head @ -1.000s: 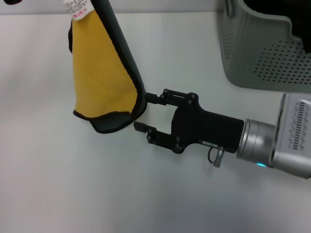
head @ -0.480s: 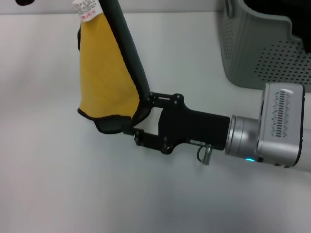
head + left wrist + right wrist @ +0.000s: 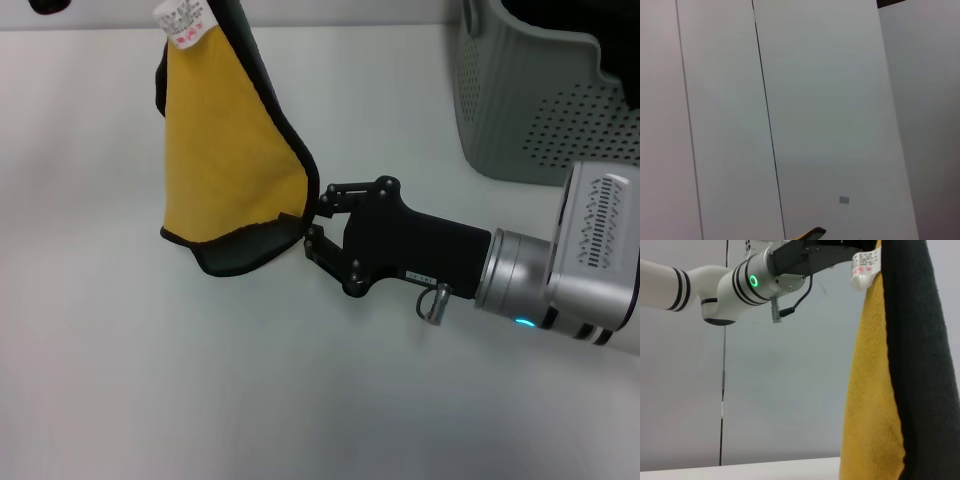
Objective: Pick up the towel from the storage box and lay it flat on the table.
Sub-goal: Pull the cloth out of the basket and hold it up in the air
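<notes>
the right hand (image 3: 312, 222) is closing on the lower corner of the towel (image 3: 228, 165), which hangs above the counter (image 3: 200, 380). the left hand (image 3: 860, 247) holds its top, fingers hidden. the box (image 3: 545, 100) sits at the far right corner, cut off.

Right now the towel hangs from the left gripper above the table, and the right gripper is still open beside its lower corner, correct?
Not quite: the head view shows the right gripper closing on the lower corner of the towel. The towel does hang from the left gripper above the table.
</notes>
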`<state>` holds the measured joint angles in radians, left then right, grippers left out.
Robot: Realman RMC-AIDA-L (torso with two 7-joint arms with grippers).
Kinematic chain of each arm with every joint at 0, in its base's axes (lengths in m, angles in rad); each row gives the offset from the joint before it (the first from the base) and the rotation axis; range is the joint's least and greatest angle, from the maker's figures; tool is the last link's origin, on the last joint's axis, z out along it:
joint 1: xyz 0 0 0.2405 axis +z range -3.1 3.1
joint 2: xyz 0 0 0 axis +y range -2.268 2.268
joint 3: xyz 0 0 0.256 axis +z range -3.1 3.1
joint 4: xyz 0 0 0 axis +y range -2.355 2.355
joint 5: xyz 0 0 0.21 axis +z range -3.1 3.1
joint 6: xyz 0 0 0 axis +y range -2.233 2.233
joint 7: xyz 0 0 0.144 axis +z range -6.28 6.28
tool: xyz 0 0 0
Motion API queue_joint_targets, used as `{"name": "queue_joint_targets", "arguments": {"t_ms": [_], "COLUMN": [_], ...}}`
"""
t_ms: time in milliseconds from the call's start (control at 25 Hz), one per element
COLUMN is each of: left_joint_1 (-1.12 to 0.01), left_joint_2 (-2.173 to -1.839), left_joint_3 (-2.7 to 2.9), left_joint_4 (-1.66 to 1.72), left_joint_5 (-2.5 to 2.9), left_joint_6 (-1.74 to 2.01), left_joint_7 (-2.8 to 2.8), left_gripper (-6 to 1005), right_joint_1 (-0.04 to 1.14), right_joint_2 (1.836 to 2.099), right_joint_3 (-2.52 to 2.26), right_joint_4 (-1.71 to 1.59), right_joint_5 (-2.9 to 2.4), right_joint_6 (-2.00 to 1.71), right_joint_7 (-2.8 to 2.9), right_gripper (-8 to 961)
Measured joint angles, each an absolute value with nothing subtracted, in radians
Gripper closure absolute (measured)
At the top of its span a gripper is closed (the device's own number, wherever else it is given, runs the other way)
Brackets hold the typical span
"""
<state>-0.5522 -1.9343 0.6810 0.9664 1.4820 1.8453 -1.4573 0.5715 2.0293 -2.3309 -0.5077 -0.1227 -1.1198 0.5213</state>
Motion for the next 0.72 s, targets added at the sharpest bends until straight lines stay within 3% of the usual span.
{"name": "queue_joint_targets", "arguments": {"t_ms": [240,480,720], "left_joint_1": [-0.547,-0.519,-0.512], "left_joint_2": [-1.934,-1.924,-1.917], "left_joint_3": [0.681,0.681,0.676], "left_joint_4": [0.966,0.976,1.036], "left_joint_5": [1.482,1.482,1.482], "left_joint_6": [1.845,1.848,1.869], "left_joint_7": [-1.458,-1.482,-1.539], "left_gripper": [972,972,972], "right_joint_1": [0.55,0.507,0.468], "right_joint_2": [2.029,2.013,1.905], "right_joint_3": [-2.326,-2.279,-2.09], "right_joint_4": [-0.51,-0.511,-0.562], "right_joint_5": [-0.122,-0.127,-0.19], "right_joint_6": [-1.152,-1.308,-1.528], "right_joint_7": [0.519,0.574,0.823], "right_gripper": [842,952,949]}}
